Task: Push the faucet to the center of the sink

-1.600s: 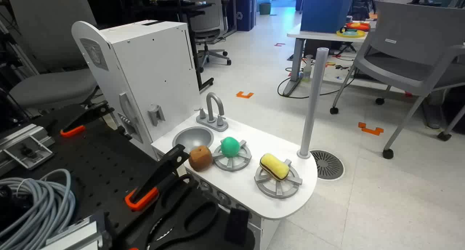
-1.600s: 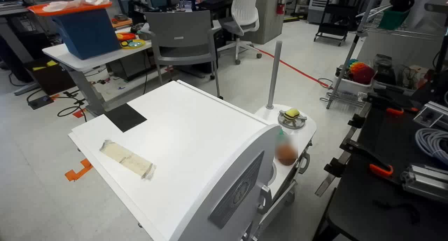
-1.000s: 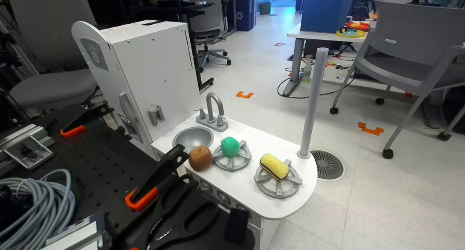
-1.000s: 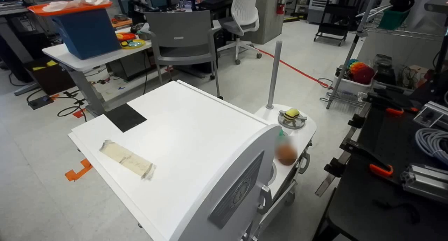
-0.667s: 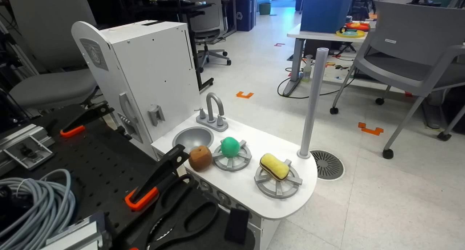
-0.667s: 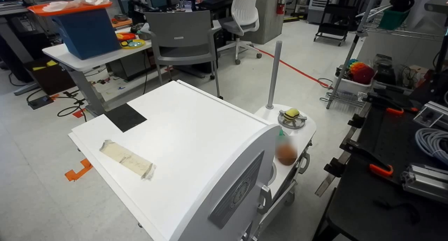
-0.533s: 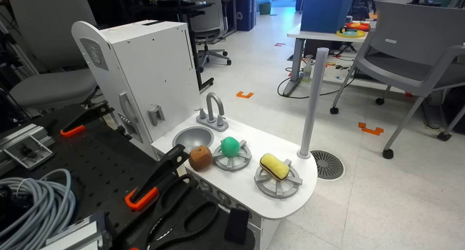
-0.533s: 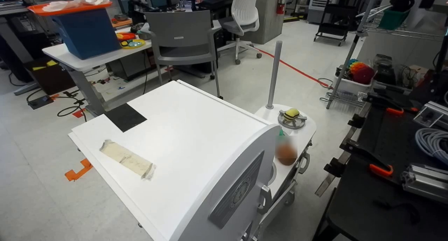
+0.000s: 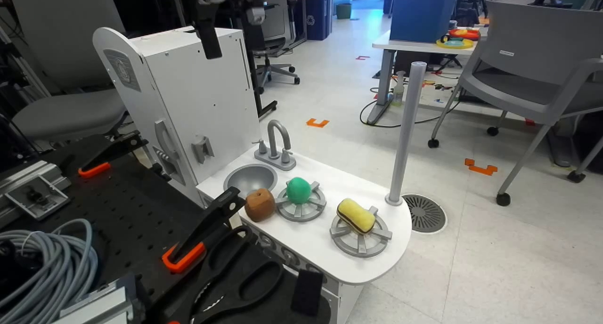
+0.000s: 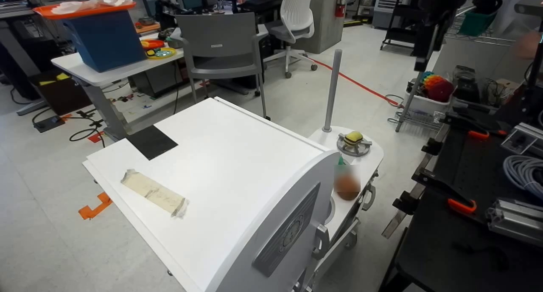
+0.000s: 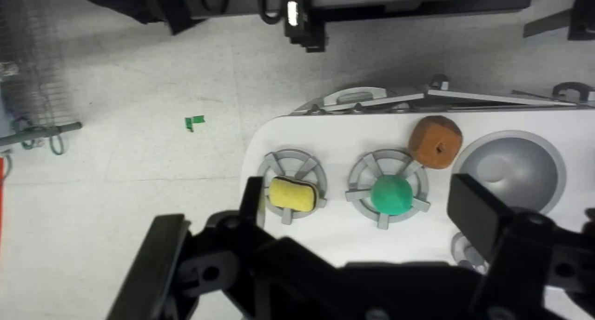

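The silver-grey faucet (image 9: 276,147) stands upright at the back edge of the white countertop. Its hooked spout points to the right in that exterior view, not over the sink. The round grey sink (image 9: 249,174) lies in front of it. In the wrist view the sink (image 11: 520,171) shows at right, and the faucet (image 11: 467,250) is mostly hidden behind a finger. Only the sink's edge (image 10: 330,211) shows in an exterior view, where the cabinet hides the faucet. My gripper (image 11: 360,203) is wide open and empty, high above the countertop; one finger shows at the top of an exterior view.
A brown toy (image 9: 260,205) sits beside the sink. A green ball (image 9: 298,190) and a yellow item (image 9: 356,215) rest on round racks. A tall grey pole (image 9: 407,131) stands at the countertop's end. A white cabinet (image 9: 202,93) rises beside the sink. A black bench (image 9: 136,220) runs along the front.
My arm and open gripper have come into view at the top of both exterior views. The faucet, the toys and the sink have not moved.
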Robot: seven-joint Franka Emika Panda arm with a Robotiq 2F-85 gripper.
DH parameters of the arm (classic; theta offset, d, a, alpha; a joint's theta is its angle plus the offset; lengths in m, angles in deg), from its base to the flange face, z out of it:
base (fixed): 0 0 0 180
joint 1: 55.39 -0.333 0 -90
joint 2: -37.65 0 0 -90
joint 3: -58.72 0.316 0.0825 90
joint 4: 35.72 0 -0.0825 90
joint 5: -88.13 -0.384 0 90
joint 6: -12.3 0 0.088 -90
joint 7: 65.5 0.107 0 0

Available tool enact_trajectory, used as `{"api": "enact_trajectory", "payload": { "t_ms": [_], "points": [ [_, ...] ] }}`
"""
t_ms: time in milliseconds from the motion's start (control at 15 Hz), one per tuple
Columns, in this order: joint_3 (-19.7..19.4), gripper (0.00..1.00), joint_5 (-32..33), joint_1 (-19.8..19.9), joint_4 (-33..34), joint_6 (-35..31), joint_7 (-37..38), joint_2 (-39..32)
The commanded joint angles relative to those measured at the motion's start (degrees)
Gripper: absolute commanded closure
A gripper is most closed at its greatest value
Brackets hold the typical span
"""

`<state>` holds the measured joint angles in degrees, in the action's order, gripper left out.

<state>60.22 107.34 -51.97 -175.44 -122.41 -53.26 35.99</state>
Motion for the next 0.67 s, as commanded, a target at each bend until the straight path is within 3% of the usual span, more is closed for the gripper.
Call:
{"api": "enact_trajectory", "payload": {
  "t_ms": [0, 267, 600],
  "points": [
    [-0.3, 0.00, -8.3, -1.9, 10.8, -4.0, -2.3, -15.1],
    [-2.1, 0.00, -7.6, -4.7, 21.3, -10.3, -0.4, -28.3],
    [-5.2, 0.00, -6.2, -10.5, 35.0, -12.2, 1.1, -42.7]
  ]
}}
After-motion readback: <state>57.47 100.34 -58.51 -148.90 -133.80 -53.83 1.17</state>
